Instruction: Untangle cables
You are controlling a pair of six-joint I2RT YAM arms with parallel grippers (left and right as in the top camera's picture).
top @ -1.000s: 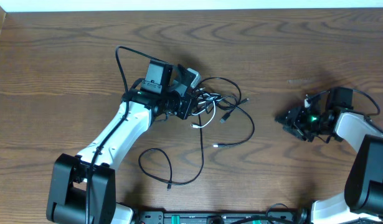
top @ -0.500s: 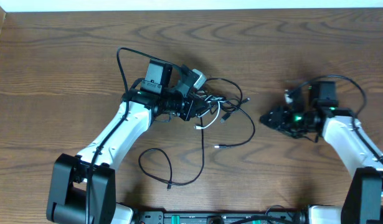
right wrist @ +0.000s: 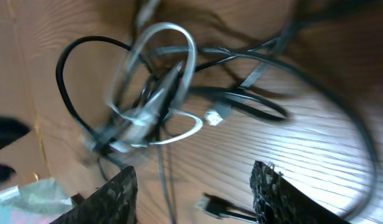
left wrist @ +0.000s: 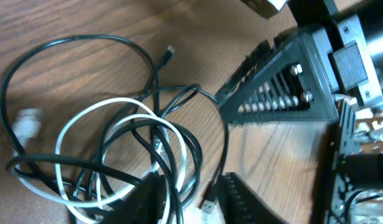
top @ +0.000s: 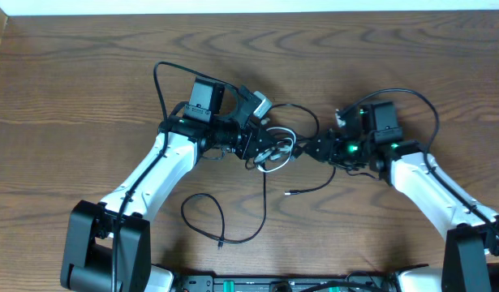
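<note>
The cables (top: 278,148) lie in a tangle at mid-table, black strands looped with a white one (top: 271,165). One long black cable (top: 205,216) trails toward the front edge. My left gripper (top: 264,148) sits on the tangle's left side. In the left wrist view it (left wrist: 191,185) is open, with black and white strands (left wrist: 85,118) and a metal plug (left wrist: 210,204) lying between the fingers, not pinched. My right gripper (top: 311,150) is at the tangle's right side. In the right wrist view it (right wrist: 197,198) is open over a black plug (right wrist: 213,205), with the blurred knot (right wrist: 155,93) ahead.
A small grey-white camera (top: 258,102) sits on the left gripper. The left arm's own thick black wire (top: 159,83) arcs above its wrist. A loose plug end (top: 290,192) lies in front of the tangle. A pale strip (top: 233,6) marks the table's far edge.
My right arm has swung left from the table's right side up to the tangle. The left jaws have parted. The wide black loop on the right has barely moved.
</note>
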